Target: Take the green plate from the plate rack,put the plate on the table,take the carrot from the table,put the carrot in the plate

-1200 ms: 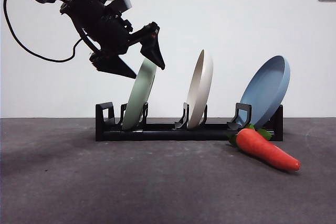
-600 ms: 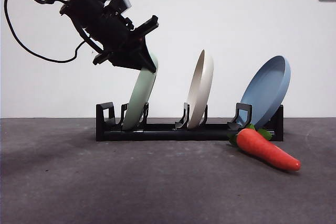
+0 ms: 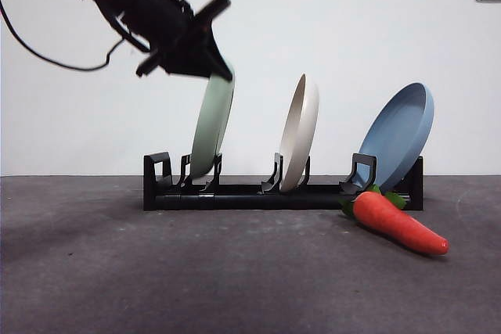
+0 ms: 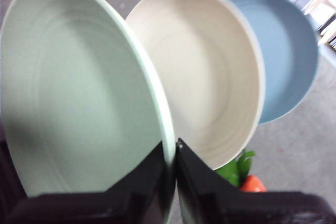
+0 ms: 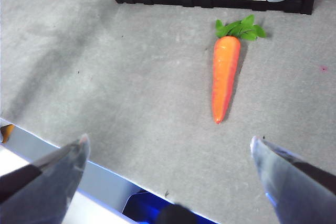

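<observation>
We see the left gripper [image 4: 170, 153] pinching the upper rim of the green plate [image 3: 211, 123], whose lower edge sits just above its slot in the plate rack [image 3: 282, 193]. The right gripper [image 5: 168, 153] hangs wide open above the table [image 3: 235, 271]. The carrot [image 3: 395, 222] lies before the rack. No writing is legible.

Even bright light; wrist views blur up close, soft shadows on the table [image 3: 250, 271].

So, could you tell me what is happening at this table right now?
The left gripper is clamped on the rim of the green plate and has it raised partly out of the plate rack. The cream plate and blue plate sit in their slots. The carrot lies on the table; the right gripper waits open above the table.
</observation>
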`<state>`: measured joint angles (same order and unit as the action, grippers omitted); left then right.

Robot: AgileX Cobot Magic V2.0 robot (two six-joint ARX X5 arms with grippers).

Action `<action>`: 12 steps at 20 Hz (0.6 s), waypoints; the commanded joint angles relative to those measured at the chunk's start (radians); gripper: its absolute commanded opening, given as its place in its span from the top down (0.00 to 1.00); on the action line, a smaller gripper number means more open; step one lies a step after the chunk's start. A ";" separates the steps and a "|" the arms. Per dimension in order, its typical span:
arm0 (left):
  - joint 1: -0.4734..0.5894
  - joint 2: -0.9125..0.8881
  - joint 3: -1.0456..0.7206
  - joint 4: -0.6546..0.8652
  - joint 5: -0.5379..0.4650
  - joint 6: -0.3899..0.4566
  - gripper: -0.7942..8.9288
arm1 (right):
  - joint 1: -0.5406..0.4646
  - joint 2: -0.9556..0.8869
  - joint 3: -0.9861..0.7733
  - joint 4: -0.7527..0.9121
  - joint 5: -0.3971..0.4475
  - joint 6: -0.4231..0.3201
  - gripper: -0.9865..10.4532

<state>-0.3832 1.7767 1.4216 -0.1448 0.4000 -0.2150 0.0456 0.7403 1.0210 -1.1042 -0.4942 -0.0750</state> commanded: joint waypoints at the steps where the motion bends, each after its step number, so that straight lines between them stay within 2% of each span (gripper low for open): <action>1: -0.008 -0.048 0.006 0.017 0.023 -0.003 0.92 | 0.003 -0.001 0.002 0.003 0.000 0.006 0.37; 6: -0.018 -0.186 0.006 -0.049 0.057 0.006 0.92 | 0.003 -0.001 0.002 0.003 -0.002 0.006 0.37; 10: -0.083 -0.367 0.006 -0.260 0.003 0.167 0.92 | 0.003 -0.001 0.002 0.005 -0.002 0.006 0.37; 12: -0.153 -0.457 0.006 -0.408 -0.123 0.270 0.92 | 0.003 0.000 0.002 0.009 -0.002 0.006 0.37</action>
<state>-0.5282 1.3243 1.4220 -0.5385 0.3012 -0.0353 0.0463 0.7403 1.0210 -1.1015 -0.4946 -0.0750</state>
